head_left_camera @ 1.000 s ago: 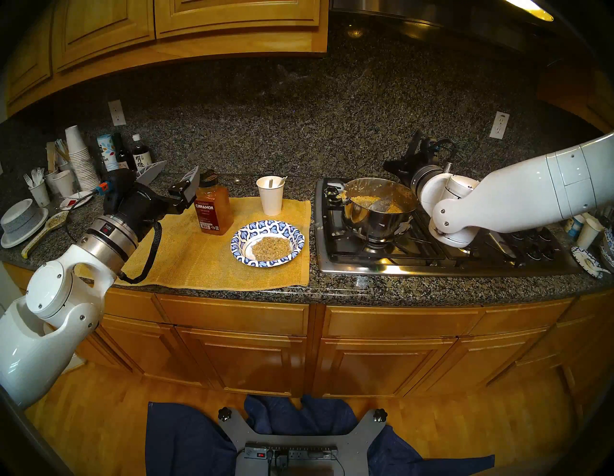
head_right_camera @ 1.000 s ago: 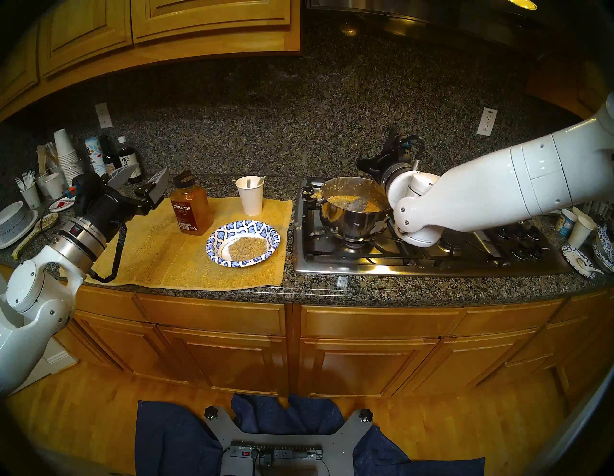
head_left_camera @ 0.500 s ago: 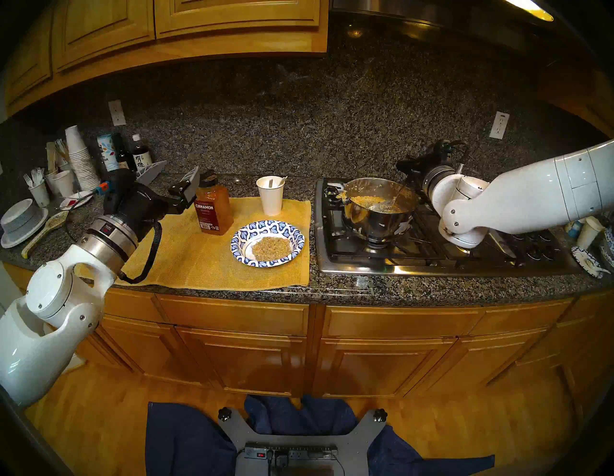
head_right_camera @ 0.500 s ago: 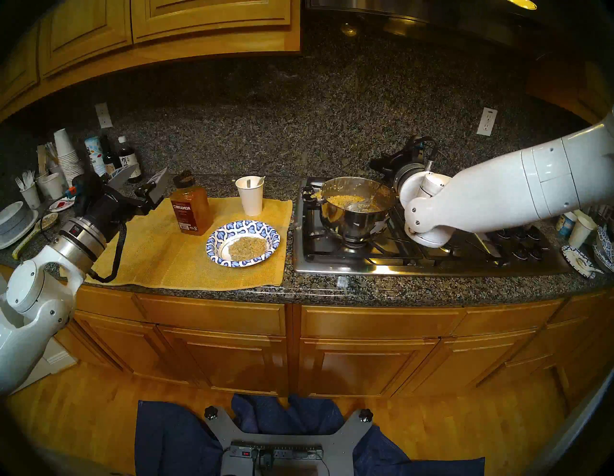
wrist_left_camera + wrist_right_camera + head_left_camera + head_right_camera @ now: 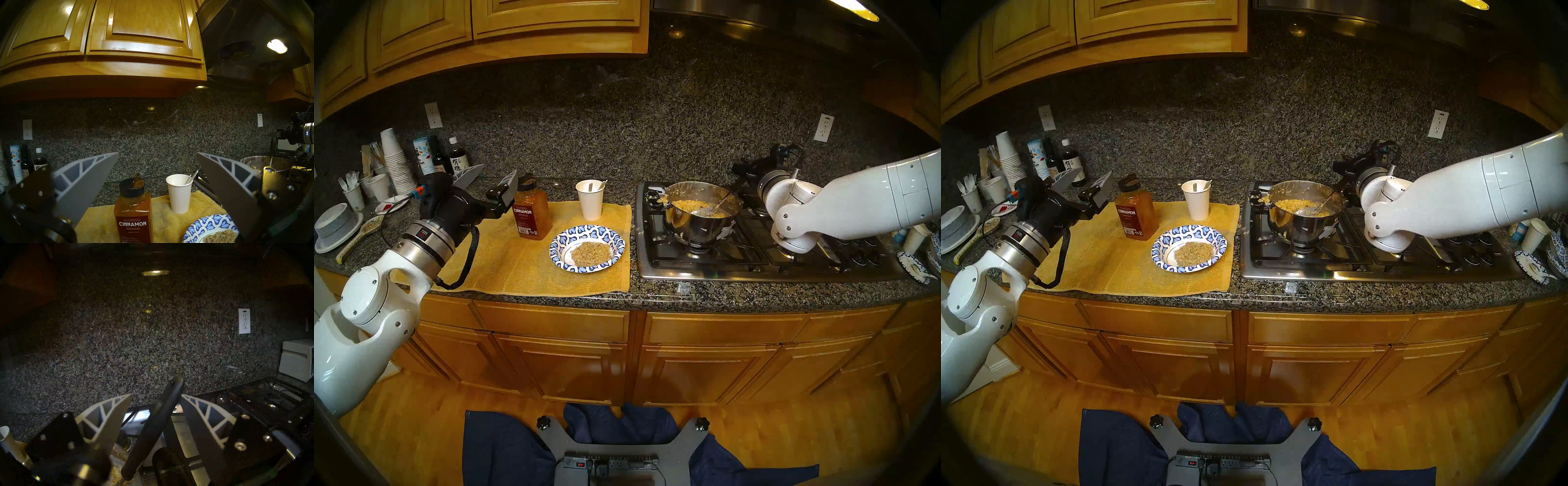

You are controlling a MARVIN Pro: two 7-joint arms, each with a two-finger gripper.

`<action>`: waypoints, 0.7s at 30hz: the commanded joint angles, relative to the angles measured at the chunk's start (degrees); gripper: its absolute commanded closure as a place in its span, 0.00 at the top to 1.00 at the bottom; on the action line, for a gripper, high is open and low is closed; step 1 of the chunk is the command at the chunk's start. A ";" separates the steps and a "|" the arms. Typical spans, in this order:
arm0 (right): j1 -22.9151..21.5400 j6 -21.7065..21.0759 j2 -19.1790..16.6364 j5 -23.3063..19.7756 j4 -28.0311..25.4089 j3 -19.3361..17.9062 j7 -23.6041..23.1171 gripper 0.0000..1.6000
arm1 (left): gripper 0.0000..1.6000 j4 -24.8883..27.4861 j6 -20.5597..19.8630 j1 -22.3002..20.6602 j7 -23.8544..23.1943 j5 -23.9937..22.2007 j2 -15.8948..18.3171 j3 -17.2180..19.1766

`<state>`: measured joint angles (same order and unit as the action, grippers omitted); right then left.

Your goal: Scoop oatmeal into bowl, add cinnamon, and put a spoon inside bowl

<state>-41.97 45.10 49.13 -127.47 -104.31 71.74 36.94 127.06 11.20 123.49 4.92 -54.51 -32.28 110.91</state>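
Observation:
The bowl [image 5: 561, 239] sits on the yellow mat and holds oatmeal [image 5: 590, 253]. More oatmeal [image 5: 687, 203] fills the steel pot [image 5: 697, 227], where a metal serving spoon [image 5: 704, 211] lies. The cinnamon [image 5: 531, 213] stands left of the bowl with its cap flap up [image 5: 138, 180]. My left gripper [image 5: 490, 180] is open and empty, just left of the cinnamon [image 5: 132, 215]. The spoon [image 5: 602, 185] stands in a white paper cup [image 5: 590, 203]. My right gripper [image 5: 741, 169] is open behind the pot, and the serving spoon's black handle [image 5: 163, 414] stands between its fingers.
The pot sits on a gas cooktop [image 5: 755, 268]. Stacked cups [image 5: 395, 163], sauce bottles [image 5: 454, 159], grey bowls [image 5: 337, 224] and a yellowish spoon [image 5: 358, 234] crowd the left counter. Cups and plates [image 5: 914, 268] sit far right. A toaster [image 5: 297, 360] stands by the backsplash.
My right arm and gripper have moved right, off the pot's back rim. The serving spoon's handle now shows, leaning right. My left arm has not moved.

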 commanded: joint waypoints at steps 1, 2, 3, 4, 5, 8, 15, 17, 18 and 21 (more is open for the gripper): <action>-3.29 0.90 -1.15 1.03 1.51 0.38 -0.17 0.72 | 1.00 0.71 0.75 -1.01 -0.11 0.13 0.01 1.34; -3.40 0.92 -1.27 1.03 1.62 0.51 -0.13 0.72 | 1.00 0.71 0.75 -1.01 -0.10 0.13 0.01 1.34; -3.62 0.99 -1.47 1.06 1.82 0.79 0.00 0.74 | 1.00 0.71 0.75 -1.02 -0.10 0.13 0.01 1.33; -3.62 0.99 -1.47 1.06 1.82 0.79 0.00 0.74 | 1.00 0.71 0.75 -1.02 -0.10 0.13 0.01 1.33; -3.79 0.99 -1.62 1.08 1.87 0.94 -0.02 0.75 | 1.00 0.71 0.75 -1.02 -0.10 0.13 0.01 1.33; -4.79 1.35 -2.21 1.26 1.91 1.49 0.29 0.75 | 1.00 0.71 0.74 -1.02 -0.09 0.13 0.02 1.32; -10.56 3.00 -2.54 3.45 0.22 1.80 0.40 0.76 | 1.00 0.68 0.64 -1.05 -0.01 0.11 0.08 1.20; -9.05 3.89 -2.32 4.02 1.21 -0.57 0.46 0.76 | 1.00 0.66 0.61 -1.05 0.01 0.10 0.10 1.16; -9.05 3.89 -2.32 4.02 1.21 -0.57 0.46 0.76 | 1.00 0.66 0.61 -1.05 0.01 0.10 0.10 1.16; -10.69 4.30 -1.56 4.59 0.08 -1.82 0.06 0.75 | 1.00 0.64 0.58 -1.04 0.02 0.09 0.12 1.11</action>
<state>-46.37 46.95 46.44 -125.68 -103.78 74.22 37.75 127.05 11.19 123.49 4.94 -54.51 -32.28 110.88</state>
